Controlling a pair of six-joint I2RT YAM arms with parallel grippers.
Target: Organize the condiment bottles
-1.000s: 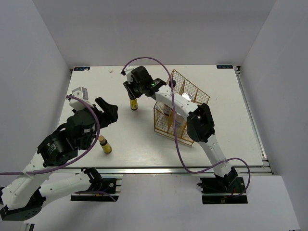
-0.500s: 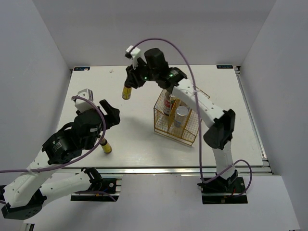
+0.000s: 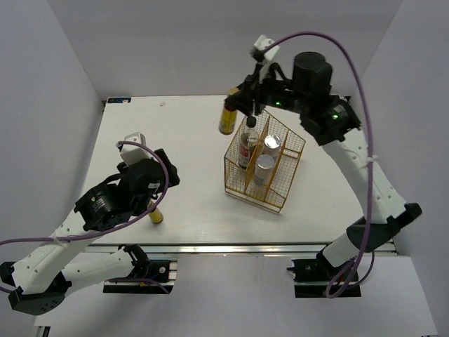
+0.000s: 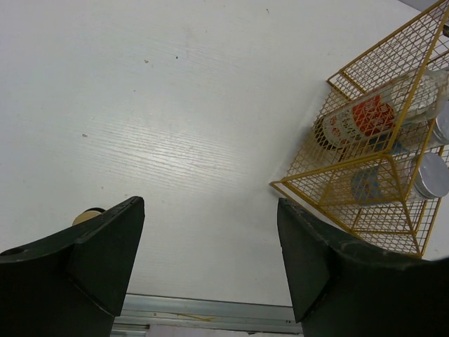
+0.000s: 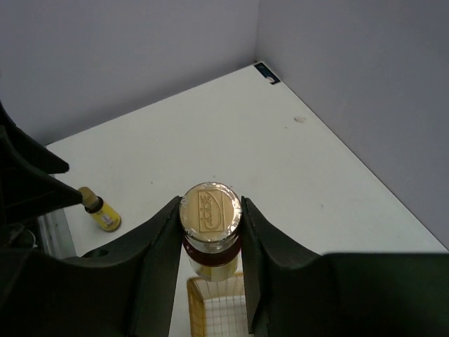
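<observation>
My right gripper (image 3: 237,109) is shut on an amber-yellow bottle (image 3: 227,121) and holds it high in the air by the far left corner of the gold wire basket (image 3: 280,196). In the right wrist view the fingers clamp its neck under the gold cap (image 5: 210,208). The basket holds a clear bottle with a red label (image 3: 244,146) and two white cylinders with silver lids (image 3: 272,142) (image 3: 264,166). The second amber-yellow bottle (image 3: 154,215) stands on the table just beside my open, empty left gripper (image 3: 163,170); its cap peeks out behind the left finger (image 4: 87,215).
The basket (image 4: 330,189) is on the right in the left wrist view, with the red-label bottle (image 4: 361,116) standing inside it. The table's metal front rail (image 4: 210,312) lies just below my left fingers. Grey walls enclose the table on three sides.
My right arm has lifted the amber-yellow bottle off the table and carried it right, to the basket's far corner. My left arm has lowered slightly.
</observation>
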